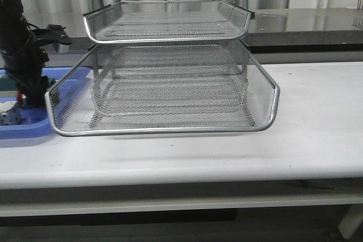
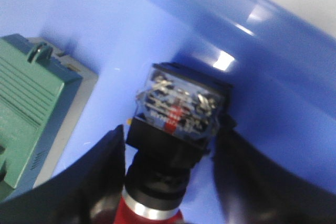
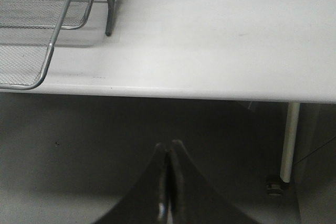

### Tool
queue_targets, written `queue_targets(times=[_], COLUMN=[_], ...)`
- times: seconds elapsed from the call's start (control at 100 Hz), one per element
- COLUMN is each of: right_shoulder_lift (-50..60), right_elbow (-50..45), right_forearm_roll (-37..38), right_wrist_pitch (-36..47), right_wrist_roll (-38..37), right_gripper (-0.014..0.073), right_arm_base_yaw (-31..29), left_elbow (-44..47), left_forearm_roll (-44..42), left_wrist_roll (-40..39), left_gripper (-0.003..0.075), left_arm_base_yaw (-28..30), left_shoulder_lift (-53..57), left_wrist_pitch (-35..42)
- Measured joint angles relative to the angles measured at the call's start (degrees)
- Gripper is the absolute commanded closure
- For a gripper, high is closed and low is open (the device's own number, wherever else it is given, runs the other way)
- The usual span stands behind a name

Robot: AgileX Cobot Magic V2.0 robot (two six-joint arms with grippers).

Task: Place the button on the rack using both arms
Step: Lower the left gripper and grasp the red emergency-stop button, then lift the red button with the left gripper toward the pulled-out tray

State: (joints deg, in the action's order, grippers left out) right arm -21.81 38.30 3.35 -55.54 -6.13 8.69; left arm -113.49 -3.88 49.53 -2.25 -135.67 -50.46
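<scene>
White table (image 1: 317,134) held the rack (image 1: 164,83); the left gripper (image 2: 168,182) straddled the button (image 2: 176,114) in the blue tray (image 2: 273,66), contact unclear. It was roughly centred between the fingers. Right gripper (image 3: 168,182) was closed, empty.

Green block (image 2: 31,108) and blue tray wall (image 2: 273,77) crowding the button (image 2: 176,124), open white table (image 1: 317,117) right of the rack (image 1: 164,83)

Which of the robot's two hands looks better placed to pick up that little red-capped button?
The left hand. Its fingers sit on either side of the red-capped push-button switch in the blue plastic tray. The right hand is pressed shut beyond the white table's edge, far from it.
</scene>
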Motion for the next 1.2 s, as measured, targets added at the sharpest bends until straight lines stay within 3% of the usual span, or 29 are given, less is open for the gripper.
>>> queue_targets(times=[0.17,0.47,0.7,0.96,1.2], right_shoulder_lift=[0.0,0.0,0.0,0.0,0.0], right_elbow=[0.0,0.0,0.0,0.0,0.0], right_forearm_roll=[0.0,0.0,0.0,0.0,0.0], right_wrist_pitch=[0.0,0.0,0.0,0.0,0.0], right_wrist_roll=[0.0,0.0,0.0,-0.1,-0.1], right_gripper=[0.0664,0.0664,0.0664,0.0664,0.0664], right_arm_base_yaw=[0.0,0.0,0.0,0.0,0.0], left_elbow=[-0.5,-10.3,-18.5,-19.0,-19.0], left_forearm_roll=[0.0,0.0,0.0,0.1,6.0], left_wrist_roll=[0.0,0.0,-2.2,-4.9,-5.7], left_gripper=[0.0645,0.0711,0.0715,0.0715,0.0715], left_arm_base_yaw=[0.0,0.0,0.0,0.0,0.0], left_shoulder_lift=[0.0,-0.1,0.8,7.2,14.6], left_wrist_pitch=[-1.2,-13.4,-20.0,-21.1,-21.6])
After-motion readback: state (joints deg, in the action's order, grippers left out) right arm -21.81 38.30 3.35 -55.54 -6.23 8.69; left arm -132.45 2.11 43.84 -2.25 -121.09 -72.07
